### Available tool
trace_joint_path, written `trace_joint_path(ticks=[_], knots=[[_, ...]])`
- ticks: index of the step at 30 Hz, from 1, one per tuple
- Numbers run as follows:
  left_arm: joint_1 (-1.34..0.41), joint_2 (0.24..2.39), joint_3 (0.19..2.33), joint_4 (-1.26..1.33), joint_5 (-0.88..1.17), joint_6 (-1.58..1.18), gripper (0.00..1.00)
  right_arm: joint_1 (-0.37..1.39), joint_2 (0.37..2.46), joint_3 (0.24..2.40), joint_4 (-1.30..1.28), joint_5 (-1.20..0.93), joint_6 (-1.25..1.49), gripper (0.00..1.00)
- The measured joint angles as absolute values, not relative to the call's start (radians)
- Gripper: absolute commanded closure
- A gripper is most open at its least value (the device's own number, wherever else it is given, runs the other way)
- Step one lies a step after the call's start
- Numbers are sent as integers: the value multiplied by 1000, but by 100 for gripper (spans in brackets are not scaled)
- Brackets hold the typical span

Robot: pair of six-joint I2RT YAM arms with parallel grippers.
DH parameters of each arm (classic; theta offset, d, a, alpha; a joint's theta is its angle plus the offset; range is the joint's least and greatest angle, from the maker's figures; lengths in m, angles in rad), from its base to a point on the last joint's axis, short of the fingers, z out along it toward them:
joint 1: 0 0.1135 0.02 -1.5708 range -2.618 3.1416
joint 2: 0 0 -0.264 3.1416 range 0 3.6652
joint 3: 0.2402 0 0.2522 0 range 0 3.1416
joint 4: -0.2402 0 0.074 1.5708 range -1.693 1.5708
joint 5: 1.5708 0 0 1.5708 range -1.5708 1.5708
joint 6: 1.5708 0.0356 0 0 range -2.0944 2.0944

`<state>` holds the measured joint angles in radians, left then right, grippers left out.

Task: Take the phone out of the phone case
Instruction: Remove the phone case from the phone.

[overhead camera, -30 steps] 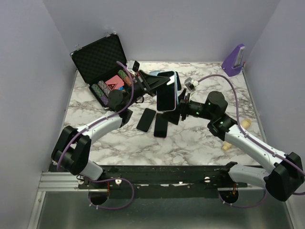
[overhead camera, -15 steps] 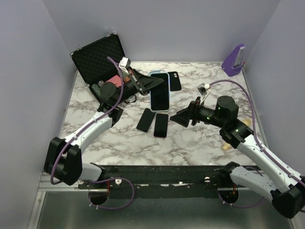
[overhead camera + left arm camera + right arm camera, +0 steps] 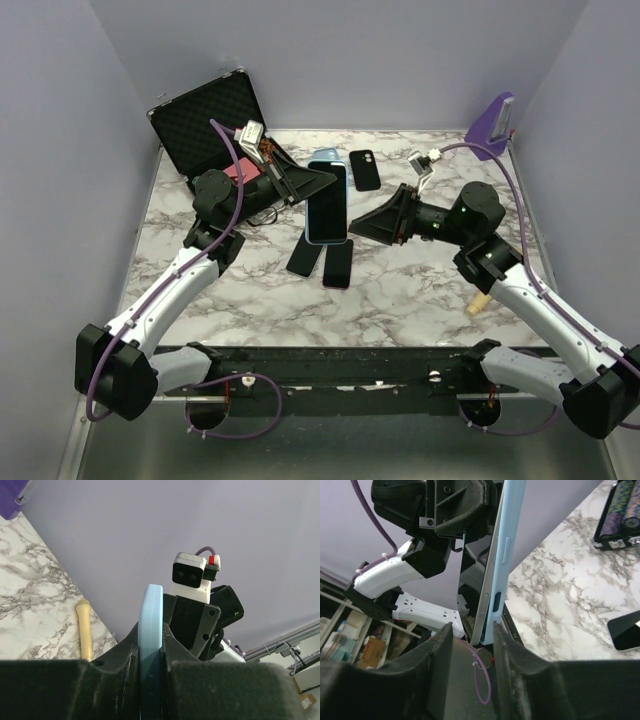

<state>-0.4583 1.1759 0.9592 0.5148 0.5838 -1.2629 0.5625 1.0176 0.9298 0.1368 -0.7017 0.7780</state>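
Left gripper (image 3: 318,180) clamps the flexible phone case (image 3: 502,545); right gripper (image 3: 470,630) straddles it, jaws apart; grip the likely rigid, slippery phone (image 3: 327,205) edgewise

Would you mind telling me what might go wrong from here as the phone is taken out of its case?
The left gripper pinches only one edge of the cased phone in mid-air; a pull from the right gripper may twist it loose. If it drops, it could strike the two phones lying nearby.
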Motion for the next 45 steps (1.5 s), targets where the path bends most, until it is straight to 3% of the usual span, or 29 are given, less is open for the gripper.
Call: trace_joint_path(ticks=[6, 21, 30, 41, 45], knots=[[-458, 1177, 959, 513, 584, -1262, 100, 562, 1066, 896, 296, -773, 885, 67], [-469, 1201, 959, 530, 588, -1278, 100, 550, 1098, 823, 485, -830, 1002, 59], [-505, 1209, 961, 533, 568, -1258, 100, 549, 1113, 802, 554, -877, 1061, 45], [-566, 1235, 990, 531, 537, -1263, 100, 560, 1153, 804, 582, -871, 1074, 42], [-572, 1237, 990, 533, 513, -1267, 100, 566, 1159, 820, 569, -852, 1074, 46]])
